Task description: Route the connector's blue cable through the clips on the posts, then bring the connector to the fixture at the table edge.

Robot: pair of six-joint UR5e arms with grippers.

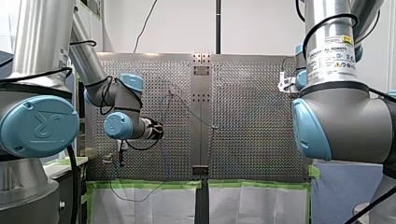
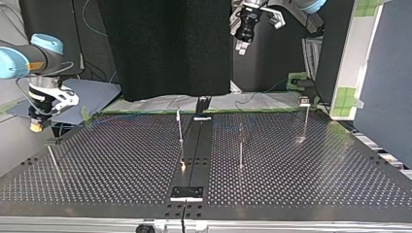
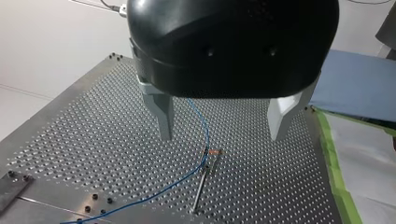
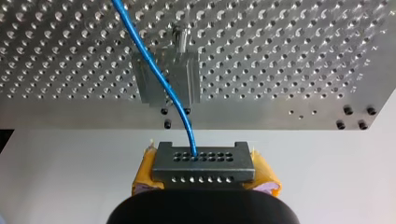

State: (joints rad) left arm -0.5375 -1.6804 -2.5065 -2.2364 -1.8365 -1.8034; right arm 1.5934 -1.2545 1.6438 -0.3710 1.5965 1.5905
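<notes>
Right gripper (image 4: 204, 176): fingers clamped on the connector (image 4: 204, 161), with the yellow pads (image 4: 265, 176) pressed against its two ends. The connector is a dark, flat block with two rows of small holes. It is held level, just off the edge of the counter (image 4: 303, 56).

The blue cable (image 4: 156, 70) leaves a hole in the upper row and runs ahead of the fingers. It crosses a ribbed metal fixture (image 4: 189, 77) that sits just inside the counter edge, then carries on over the perforated plate.

Left gripper (image 3: 220, 136): metal fingers (image 3: 162, 112) spread wide with nothing between them, hanging above the counter. Below them the blue cable curves across the perforations and passes close beside a thin post (image 3: 200, 189). A small orange clip (image 3: 215, 152) sits at the post's upper end. The cable may be touching the clip, but the view is too coarse to say whether it is seated.

Top view: the right gripper hangs low beyond the counter's left edge. The left gripper is raised high over the far side, well apart from it.
</notes>
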